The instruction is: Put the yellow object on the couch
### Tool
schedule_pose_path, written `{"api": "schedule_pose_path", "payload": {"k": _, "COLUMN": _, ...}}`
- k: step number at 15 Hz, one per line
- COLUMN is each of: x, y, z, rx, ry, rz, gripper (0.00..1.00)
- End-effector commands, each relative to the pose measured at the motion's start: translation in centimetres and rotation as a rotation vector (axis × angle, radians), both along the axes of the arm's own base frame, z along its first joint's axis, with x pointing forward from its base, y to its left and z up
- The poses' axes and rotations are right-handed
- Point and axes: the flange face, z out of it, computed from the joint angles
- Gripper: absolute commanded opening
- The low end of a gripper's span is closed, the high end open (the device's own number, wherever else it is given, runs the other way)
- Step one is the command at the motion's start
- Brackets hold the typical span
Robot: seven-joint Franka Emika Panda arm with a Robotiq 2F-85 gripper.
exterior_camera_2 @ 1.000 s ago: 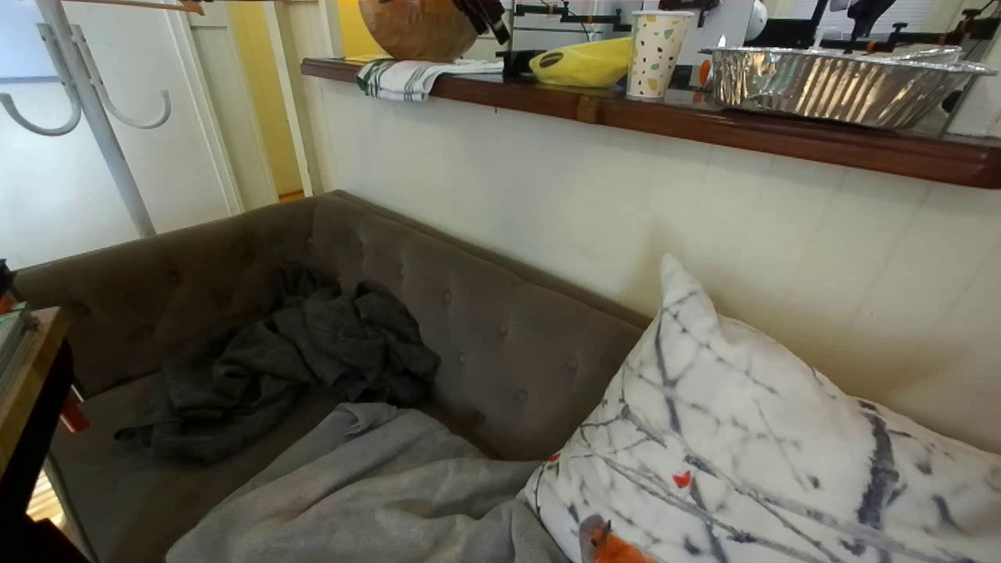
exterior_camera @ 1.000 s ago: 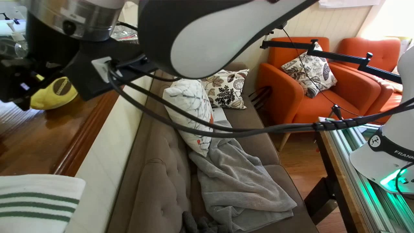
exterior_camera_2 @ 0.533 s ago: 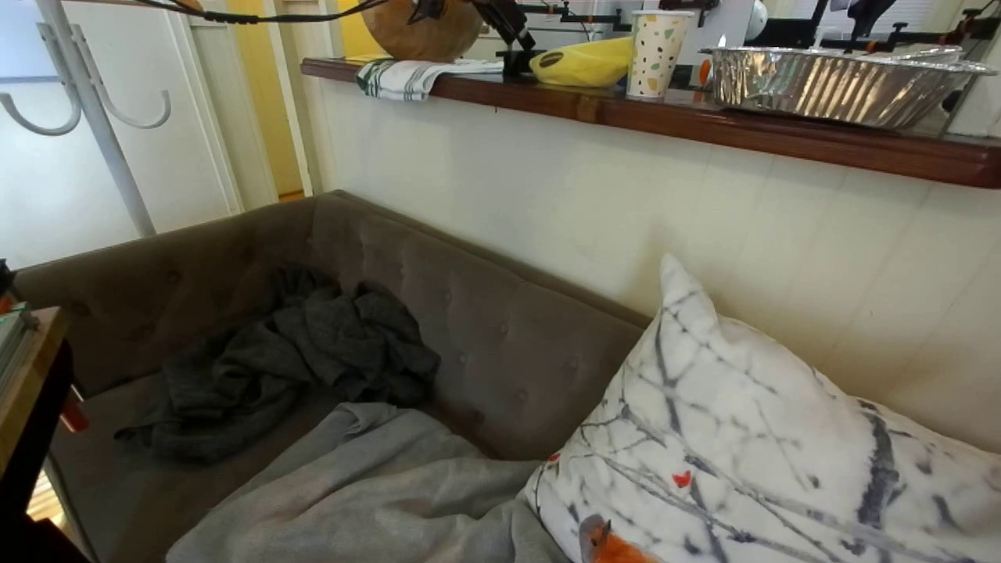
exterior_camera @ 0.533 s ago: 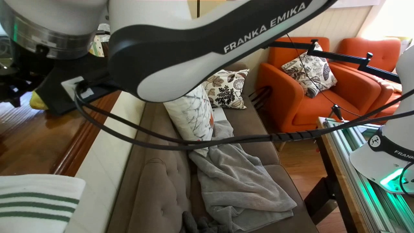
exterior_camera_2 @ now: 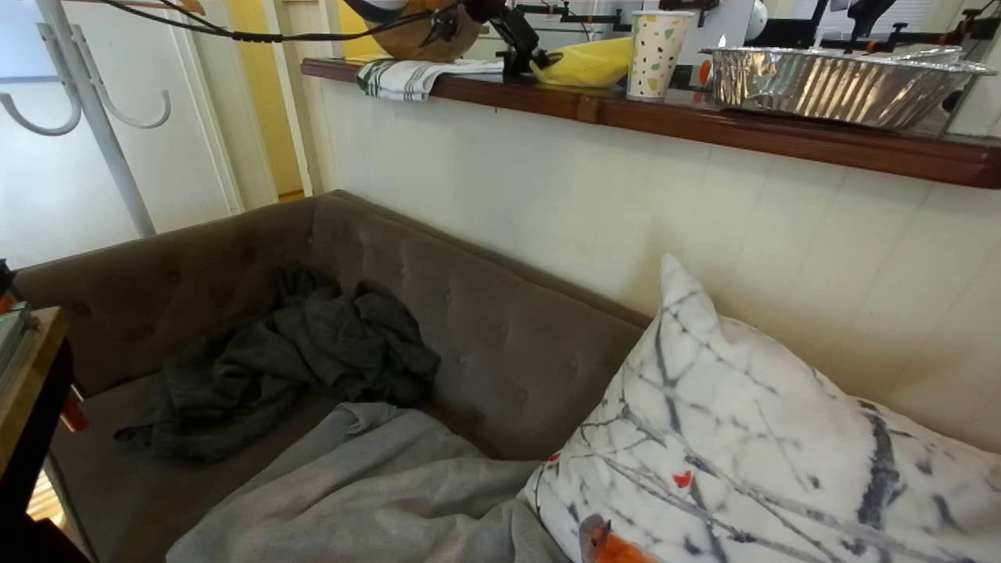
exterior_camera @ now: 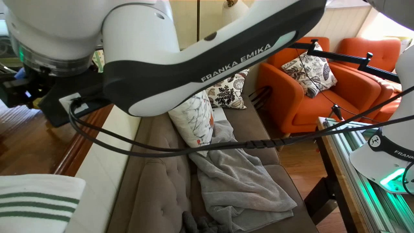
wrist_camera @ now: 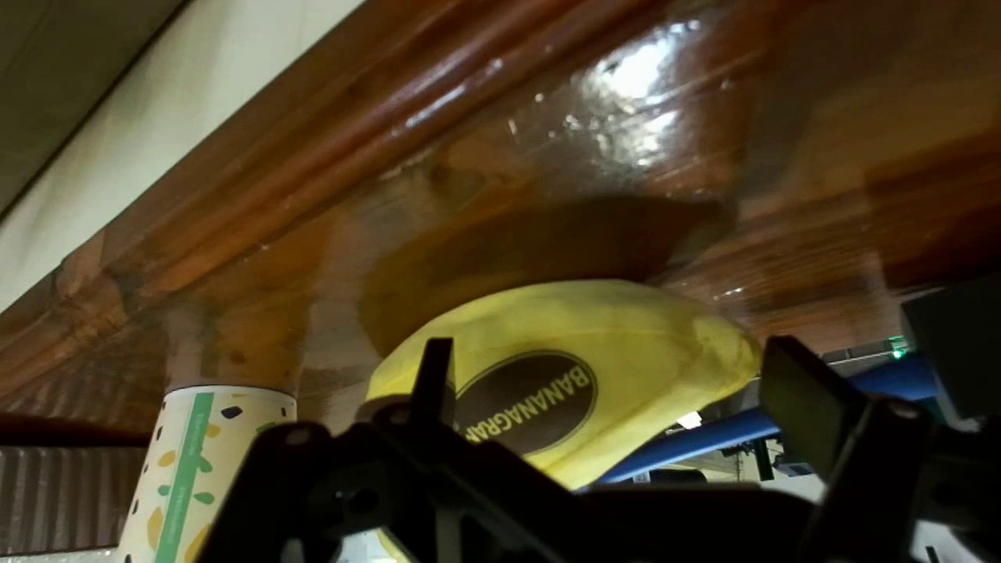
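The yellow object (wrist_camera: 641, 336), a soft banana-shaped pouch with a dark oval label, lies on the brown wooden ledge (exterior_camera_2: 704, 121). It also shows in an exterior view (exterior_camera_2: 594, 64); in an exterior view the arm hides nearly all of it. My gripper (wrist_camera: 606, 375) is open, with its fingers (wrist_camera: 809, 407) wide apart and the pouch showing between and beyond them. In an exterior view the gripper (exterior_camera_2: 536, 66) is at the pouch's labelled end; whether it touches is unclear. The grey-brown tufted couch (exterior_camera: 161, 184) stands below the ledge, also in an exterior view (exterior_camera_2: 500, 328).
A patterned paper cup (exterior_camera_2: 657, 55) stands close beside the pouch, with a foil tray (exterior_camera_2: 829, 86) beyond. A striped towel (exterior_camera_2: 414, 78) and a wooden bowl (exterior_camera_2: 422, 35) are on the ledge's other side. A grey blanket (exterior_camera: 239, 181) and a white pillow (exterior_camera_2: 766, 438) lie on the couch.
The arm has come down and my gripper has moved in to the labelled end of the yellow object, covering more of it in both exterior views. The object has not visibly moved.
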Motion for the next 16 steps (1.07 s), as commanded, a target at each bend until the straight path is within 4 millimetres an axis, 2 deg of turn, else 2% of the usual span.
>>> {"api": "schedule_pose_path", "payload": {"k": 1, "x": 0.52, "y": 1.0, "z": -0.36, "rx": 0.014, "ry": -0.034, "rz": -0.031, "gripper": 1.0}}
{"api": "schedule_pose_path", "payload": {"k": 12, "x": 0.55, "y": 1.82, "z": -1.2, "rx": 0.017, "ry": -0.07, "rz": -0.036, "gripper": 1.0}}
{"api": "schedule_pose_path", "payload": {"k": 13, "x": 0.61, "y": 1.74, "z": -1.22, "rx": 0.007, "ry": -0.079, "rz": -0.041, "gripper": 0.75}}
{"api": "schedule_pose_path", "payload": {"k": 14, "x": 0.67, "y": 1.65, "z": -1.2, "rx": 0.001, "ry": -0.089, "rz": -0.044, "gripper": 0.72}}
{"api": "schedule_pose_path", "payload": {"k": 16, "x": 0.78, "y": 1.39, "z": -1.13, "rx": -0.013, "ry": -0.108, "rz": -0.055, "gripper": 0.57}}
